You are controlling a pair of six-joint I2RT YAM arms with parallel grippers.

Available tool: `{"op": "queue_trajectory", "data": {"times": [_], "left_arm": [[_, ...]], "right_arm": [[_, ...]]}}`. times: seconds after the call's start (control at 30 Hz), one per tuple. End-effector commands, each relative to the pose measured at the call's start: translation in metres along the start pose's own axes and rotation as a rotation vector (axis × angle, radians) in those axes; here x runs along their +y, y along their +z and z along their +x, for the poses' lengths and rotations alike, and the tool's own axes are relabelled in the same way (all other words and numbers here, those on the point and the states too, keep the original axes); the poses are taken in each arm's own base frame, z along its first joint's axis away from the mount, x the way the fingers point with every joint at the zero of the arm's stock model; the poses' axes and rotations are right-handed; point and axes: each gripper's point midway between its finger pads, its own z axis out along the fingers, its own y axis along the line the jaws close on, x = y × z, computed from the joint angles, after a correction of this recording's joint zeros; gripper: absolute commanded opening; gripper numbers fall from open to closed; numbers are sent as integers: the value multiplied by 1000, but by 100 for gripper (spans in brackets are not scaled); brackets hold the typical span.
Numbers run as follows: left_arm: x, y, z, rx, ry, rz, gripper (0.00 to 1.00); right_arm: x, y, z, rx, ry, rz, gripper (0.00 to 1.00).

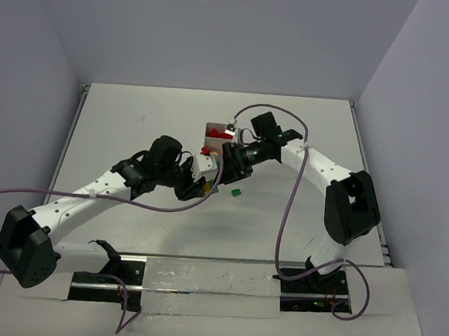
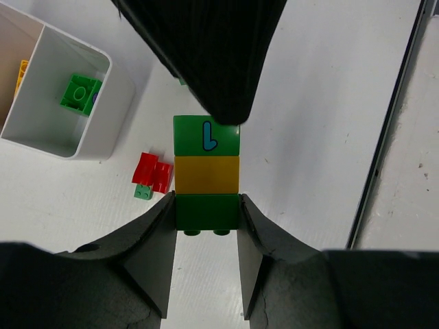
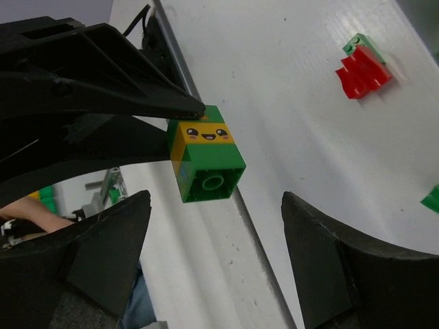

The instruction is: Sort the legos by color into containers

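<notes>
Pinching lego stack (image 2: 206,171), left end effector (image 2: 206,210)

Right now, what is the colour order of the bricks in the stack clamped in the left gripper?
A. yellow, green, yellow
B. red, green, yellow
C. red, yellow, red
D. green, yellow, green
D: in the left wrist view, the three-brick stack held by the left gripper shows one yellow brick sandwiched between two green ones.
</notes>
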Motion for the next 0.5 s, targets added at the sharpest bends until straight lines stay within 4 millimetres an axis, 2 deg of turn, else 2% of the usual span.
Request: {"op": "queue_trajectory", "data": {"times": [0.0,0.07,0.2,0.47], "left_arm": [[4,-3,-29,-54,1,-17,0],[5,-2,-30,-54,2,-19,0],[5,-1,-33,-57,7,-22,0],[5,1,-32,-57,10,-29,0]], "right_arm": [[16,6,-8,18,-22,-88,79],[19,8,-8,28,-16,-116,74],[23,9,-7,43,-5,-146,71],[29,11,-5,66,21,-212,42]]}}
